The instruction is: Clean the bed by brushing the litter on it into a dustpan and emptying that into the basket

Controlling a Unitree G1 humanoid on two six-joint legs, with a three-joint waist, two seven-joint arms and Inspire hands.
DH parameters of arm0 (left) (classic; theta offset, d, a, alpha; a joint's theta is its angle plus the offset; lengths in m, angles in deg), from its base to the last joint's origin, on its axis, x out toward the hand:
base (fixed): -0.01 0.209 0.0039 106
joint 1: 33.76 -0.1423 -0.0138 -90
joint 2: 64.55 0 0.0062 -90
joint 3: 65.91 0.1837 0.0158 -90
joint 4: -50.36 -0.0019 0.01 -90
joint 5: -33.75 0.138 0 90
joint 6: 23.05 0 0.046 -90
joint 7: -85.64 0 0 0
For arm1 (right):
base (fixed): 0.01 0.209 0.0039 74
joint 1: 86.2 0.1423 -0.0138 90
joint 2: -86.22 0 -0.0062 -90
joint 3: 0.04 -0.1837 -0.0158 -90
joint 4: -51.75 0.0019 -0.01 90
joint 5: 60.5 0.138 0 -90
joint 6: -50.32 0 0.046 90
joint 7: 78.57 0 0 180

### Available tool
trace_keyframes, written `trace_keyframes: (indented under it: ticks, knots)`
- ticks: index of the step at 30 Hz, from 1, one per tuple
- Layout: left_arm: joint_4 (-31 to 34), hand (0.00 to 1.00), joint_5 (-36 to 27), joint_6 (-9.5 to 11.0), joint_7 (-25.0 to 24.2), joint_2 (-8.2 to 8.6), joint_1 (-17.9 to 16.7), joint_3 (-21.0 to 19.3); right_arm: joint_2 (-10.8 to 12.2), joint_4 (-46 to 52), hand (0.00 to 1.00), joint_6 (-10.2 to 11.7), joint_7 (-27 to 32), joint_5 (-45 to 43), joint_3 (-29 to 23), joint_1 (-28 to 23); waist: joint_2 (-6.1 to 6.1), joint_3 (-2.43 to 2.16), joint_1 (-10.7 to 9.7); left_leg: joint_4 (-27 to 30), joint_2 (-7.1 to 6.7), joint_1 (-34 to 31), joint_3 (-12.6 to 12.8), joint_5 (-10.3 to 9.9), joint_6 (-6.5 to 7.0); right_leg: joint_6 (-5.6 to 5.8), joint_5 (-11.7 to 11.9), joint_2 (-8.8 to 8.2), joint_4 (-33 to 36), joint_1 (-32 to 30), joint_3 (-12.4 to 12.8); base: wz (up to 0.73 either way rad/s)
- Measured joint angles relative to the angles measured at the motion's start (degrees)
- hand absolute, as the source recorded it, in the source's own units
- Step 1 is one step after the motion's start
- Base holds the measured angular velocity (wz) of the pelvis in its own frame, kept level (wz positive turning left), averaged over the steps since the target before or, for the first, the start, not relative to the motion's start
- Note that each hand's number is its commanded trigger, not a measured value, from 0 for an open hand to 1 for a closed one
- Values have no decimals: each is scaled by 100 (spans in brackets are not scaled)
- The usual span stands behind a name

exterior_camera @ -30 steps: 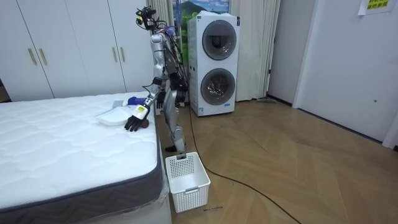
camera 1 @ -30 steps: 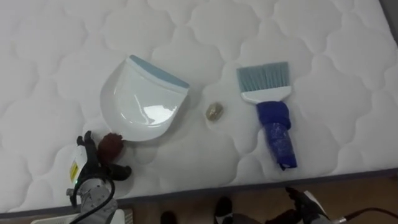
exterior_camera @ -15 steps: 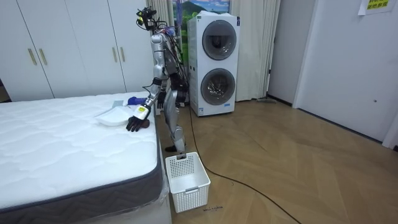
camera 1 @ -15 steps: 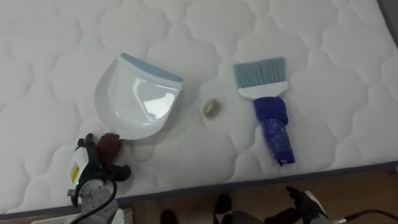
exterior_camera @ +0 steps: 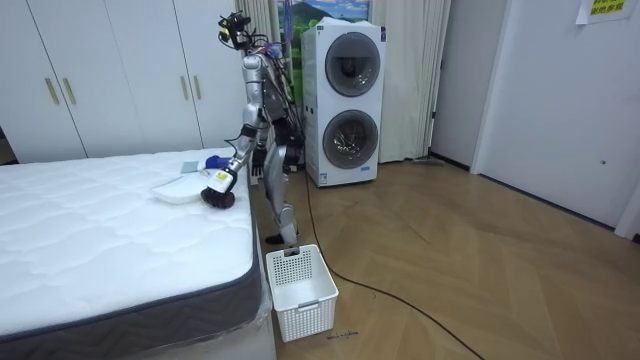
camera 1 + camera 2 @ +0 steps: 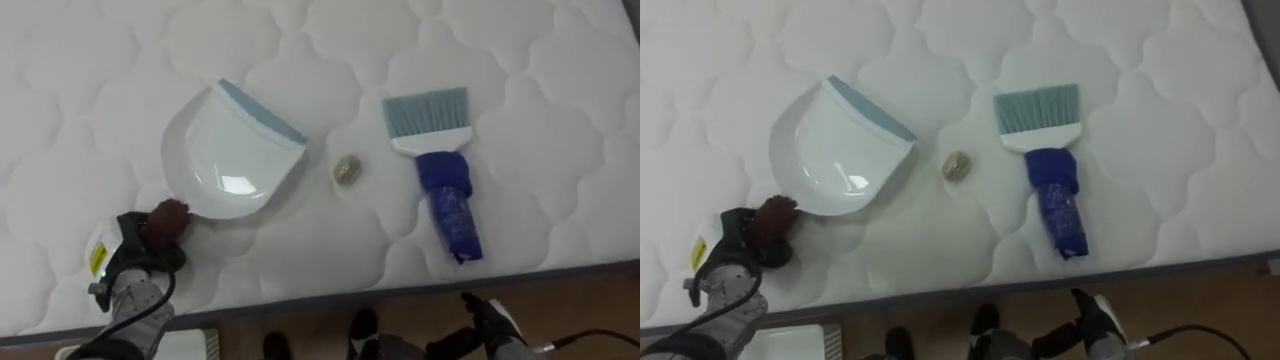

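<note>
White dustpan (image 6: 225, 160): my left hand (image 6: 125, 270) is closing on its brown handle (image 6: 168, 215); I set the lip flat beside the debris (image 6: 347, 171). My right hand (image 6: 490, 322) is open.

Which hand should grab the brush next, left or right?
Probably right. The brush lies on the robot's right near the mattress edge, with the right hand just below it. The left hand is closing its fingers on the dustpan handle.

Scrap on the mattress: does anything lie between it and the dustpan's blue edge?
Nothing visible does. Only bare mattress separates the scrap from the dustpan and its blue edge. The brush lies on the scrap's other side, toward the robot's right.
</note>
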Motion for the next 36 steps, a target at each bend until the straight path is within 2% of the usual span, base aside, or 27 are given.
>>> trace_keyframes:
  ticks: [3, 7, 12, 20, 25, 29, 32, 34, 36]
  knots:
    - [-10, 100, 10, -44, -2, 123, 2, 8, -4, -3, 0, 2, 39, 25, 0, 1, -6, 6, -7, 8, -17, -44, 15, -12, 20, 22, 5, -32, 66, -58, 3, 0]
    - [-11, 100, 15, -21, -11, 197, -39, 41, -1, -3, 0, 1, 59, 50, 10, 0, -6, 6, 13, 10, -18, -41, 39, -12, 23, 44, -9, -40, 72, -57, 6, 0]
    - [-10, 100, 17, -96, -26, 223, -46, 104, 3, 3, 0, 2, 60, 52, 11, -1, -9, 11, -2, 10, -17, -41, 54, -12, 23, 43, -18, -40, 73, -66, 22, 0]
    - [-26, 100, 7, -95, -55, 231, -55, 110, 11, 32, 0, -58, 115, 292, 17, 0, -7, 26, 5, 61, -6, -45, 62, -14, 24, 36, -26, -39, 68, -65, 34, 0]
    - [-7, 100, 12, -71, 0, 139, -28, 302, 3, 34, 0, -66, 235, 985, -6, -14, 32, 50, 10, 68, -5, -59, 53, -39, 30, 36, -26, -34, 147, -112, 74, -2]
    - [-20, 100, 21, 72, 127, 41, -121, 376, -6, 199, 0, -33, 348, 1754, -108, -8, 32, 45, 9, 143, 9, -140, 204, -82, 39, 27, -33, -35, 285, -296, 215, -17]
    - [-22, 100, 255, 206, 284, -1, -176, 366, -1, 310, 0, 101, 474, 2267, -638, -25, 41, 40, -33, 276, 33, -274, 216, -101, 47, 26, -33, -23, 309, -392, 232, 0]
    - [12, 100, 541, 363, 384, -129, -298, 391, -45, 349, 0, 215, 617, 2849, -939, -47, 47, 31, -61, 425, 102, -309, 220, -207, 44, 22, -34, 21, 303, -397, 238, -10]
    - [32, 100, 634, 401, 492, -215, -366, 479, -144, 453, 0, 286, 722, 3313, -1030, -72, 68, 13, -56, 533, 113, -353, 218, -258, 45, 20, -31, 56, 318, -411, 264, -11]
